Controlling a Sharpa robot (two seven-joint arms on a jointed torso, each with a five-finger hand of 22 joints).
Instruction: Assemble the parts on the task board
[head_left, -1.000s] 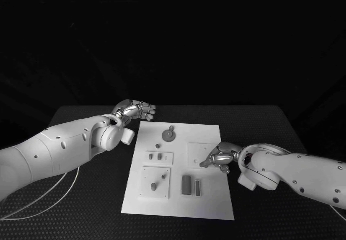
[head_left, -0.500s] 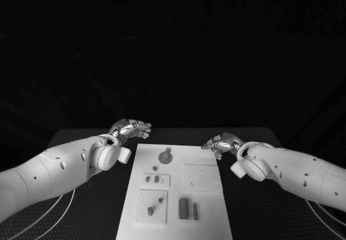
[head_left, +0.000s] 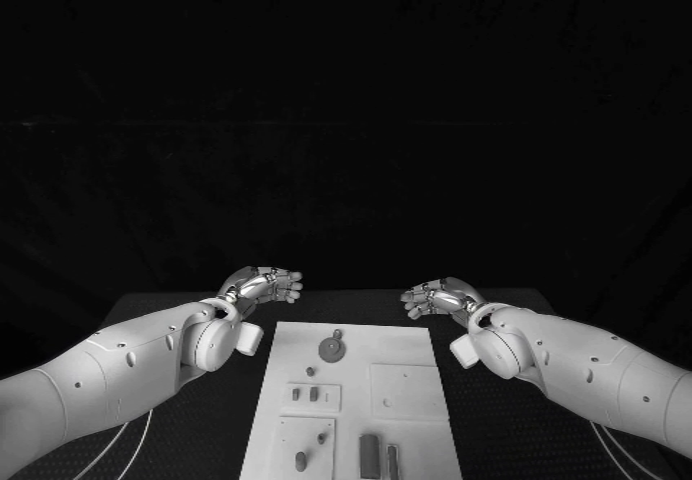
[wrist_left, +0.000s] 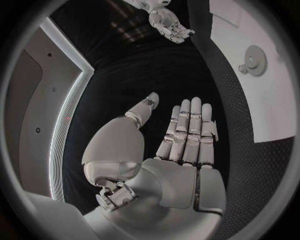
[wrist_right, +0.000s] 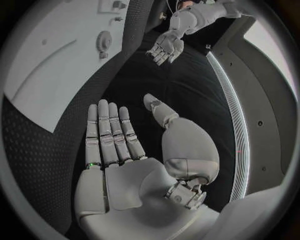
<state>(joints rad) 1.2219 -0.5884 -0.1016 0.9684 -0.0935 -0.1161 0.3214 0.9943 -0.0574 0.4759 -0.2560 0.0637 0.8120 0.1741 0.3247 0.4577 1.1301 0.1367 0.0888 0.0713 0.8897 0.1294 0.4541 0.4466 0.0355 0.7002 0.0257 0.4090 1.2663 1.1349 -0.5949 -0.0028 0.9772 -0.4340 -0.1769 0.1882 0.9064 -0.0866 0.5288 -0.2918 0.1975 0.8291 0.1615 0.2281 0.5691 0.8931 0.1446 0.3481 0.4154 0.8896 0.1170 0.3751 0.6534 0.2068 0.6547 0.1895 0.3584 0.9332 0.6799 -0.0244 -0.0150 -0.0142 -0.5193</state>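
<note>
The black bench (head_left: 173, 310) carries the white task board (head_left: 411, 345), which lies in the middle, between the two arms, running from near the far edge of the bench toward the robot.

The left arm (head_left: 101, 375) comes in along the board's left side. The left robot hand (head_left: 264, 285) sits up at the far end of the bench, just past the board's far left corner and off the board. In the left wrist view this robot hand (wrist_left: 181, 137) is flat and wide, fingers (wrist_left: 190, 122) straight and side by side, thumb out to one side, holding nothing and touching nothing.

The right arm (head_left: 606, 365) mirrors it along the board's right side. The right robot hand (head_left: 440, 297) is near the board's far right corner, also clear of the board. In the right wrist view it (wrist_right: 115, 145) lies open and wide in the same way, fingers (wrist_right: 106, 125) stretched out together, thumb apart, with nothing in it.

On the board, the round disc part (head_left: 333, 348) lies at the far end, toward the left side. Nearer the robot, two small parts (head_left: 304, 394) stand side by side in a square inset on the left. Closer still, a small oval part (head_left: 302, 461) lies in another inset, and two upright bar parts (head_left: 379, 458) sit beside each other near the board's middle, at the edge of the head view. No part is touched by either robot hand.
</note>
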